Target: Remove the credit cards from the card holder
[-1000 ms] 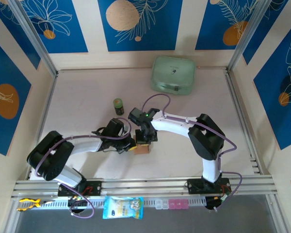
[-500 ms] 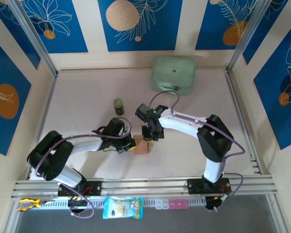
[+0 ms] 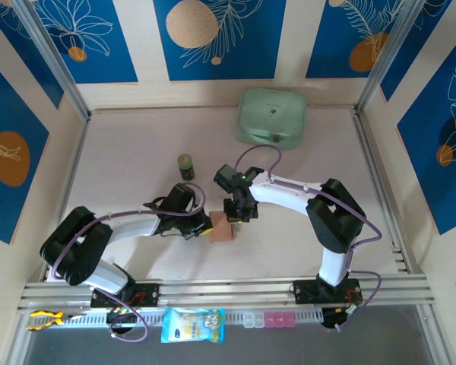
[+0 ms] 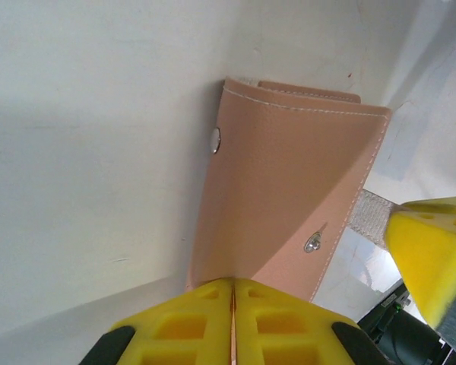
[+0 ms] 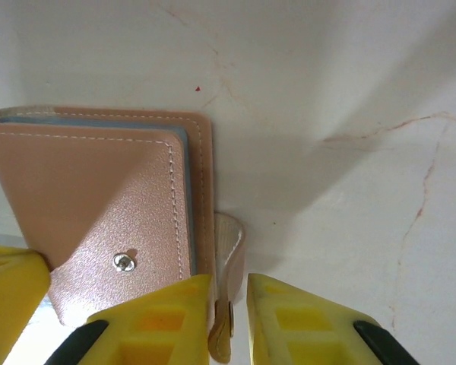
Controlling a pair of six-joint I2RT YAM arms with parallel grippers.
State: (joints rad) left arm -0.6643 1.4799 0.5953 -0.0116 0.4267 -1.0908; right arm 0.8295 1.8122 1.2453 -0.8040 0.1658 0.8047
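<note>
Looking from the top camera, the card holder [image 3: 223,230] sits on the counter [image 3: 137,175] between both arms, with the left gripper [image 3: 203,226] at its left side and the right gripper [image 3: 240,214] at its right side.

At the left wrist, the left gripper [image 4: 232,323] is closed, apparently pinching the holder's near edge. The folded body [image 4: 281,198] runs straight away from it.

At the right wrist, the right gripper [image 5: 229,319] is slightly parted around the snap strap [image 5: 228,251], not clamping it, and the holder [image 5: 99,190] lies left of it. I judge the credit cards are inside.
</note>
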